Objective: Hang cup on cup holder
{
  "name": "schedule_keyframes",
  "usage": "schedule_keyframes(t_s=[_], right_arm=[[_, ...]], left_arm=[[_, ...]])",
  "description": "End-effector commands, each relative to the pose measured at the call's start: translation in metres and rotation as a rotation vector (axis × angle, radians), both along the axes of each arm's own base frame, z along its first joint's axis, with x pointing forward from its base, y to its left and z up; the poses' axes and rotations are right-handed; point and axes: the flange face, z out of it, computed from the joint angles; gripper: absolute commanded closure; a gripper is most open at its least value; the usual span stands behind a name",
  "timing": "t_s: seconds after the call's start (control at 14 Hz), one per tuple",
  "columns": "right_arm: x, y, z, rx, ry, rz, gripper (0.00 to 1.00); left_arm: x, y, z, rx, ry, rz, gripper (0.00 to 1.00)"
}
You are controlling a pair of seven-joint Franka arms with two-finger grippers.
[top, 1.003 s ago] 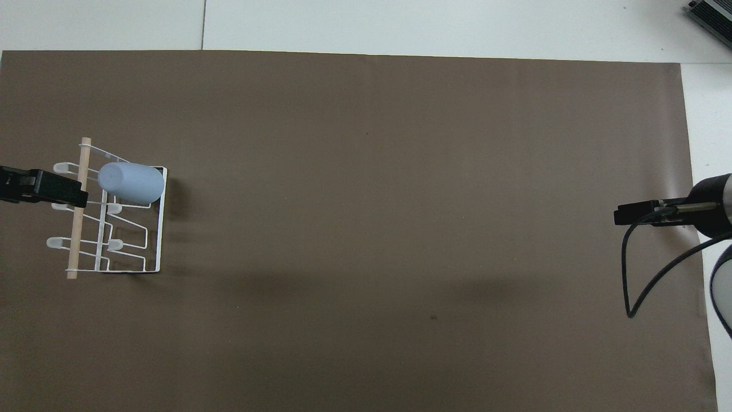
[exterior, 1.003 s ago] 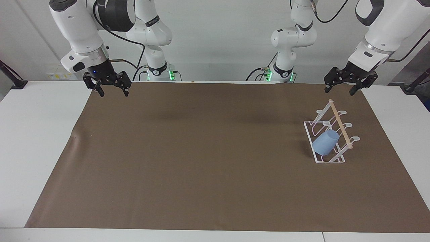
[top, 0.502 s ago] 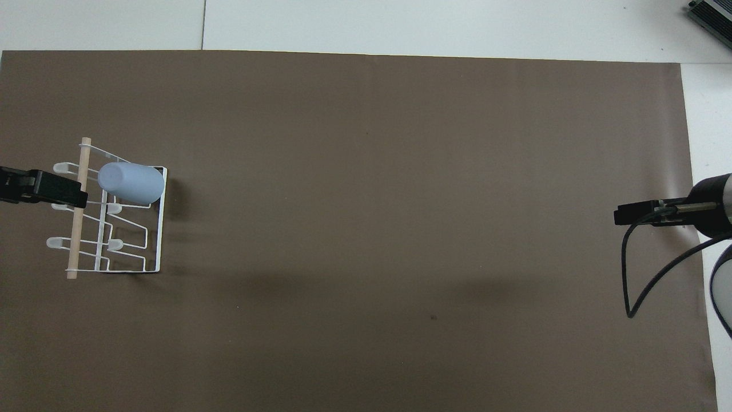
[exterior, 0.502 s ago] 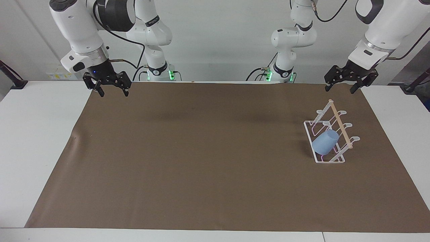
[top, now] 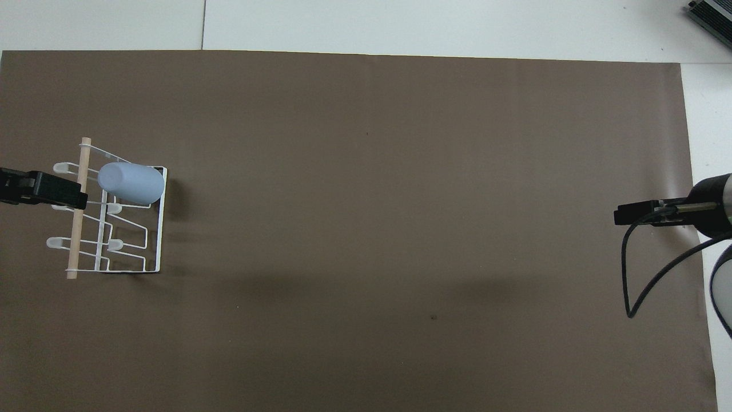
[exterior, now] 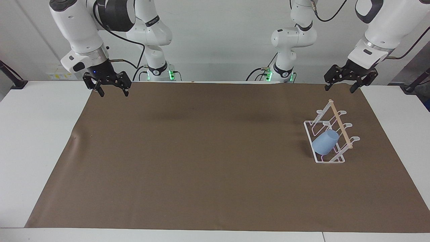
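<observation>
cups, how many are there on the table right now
1. The light-blue cup sits tilted on the white wire cup holder, at the holder's end farther from the robots, toward the left arm's end of the table. No other cup shows in either view.

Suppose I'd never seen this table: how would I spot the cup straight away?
Start with the brown mat covering the table and go to the left arm's end, where a white wire rack with a wooden rod on top stands. The cup sits tilted over a prong at the rack's end farthest from the robots. It is the only blue thing there.
</observation>
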Motion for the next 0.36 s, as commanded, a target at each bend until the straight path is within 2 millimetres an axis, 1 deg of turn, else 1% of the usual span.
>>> schedule_keyframes(t_s=[0.0,0.29], right_arm=[[-0.0039,-0.0021,0.0036,-0.005,0.004,0.005,0.00],[-0.0039,-0.0021,0.0036,-0.005,0.004,0.005,0.00]], left_arm=[[-0.0064,0.0011,0.0053,0.018,0.004,-0.010,0.00],[-0.0062,0.0001,0.0041,0.017,0.004,-0.011,0.00]])
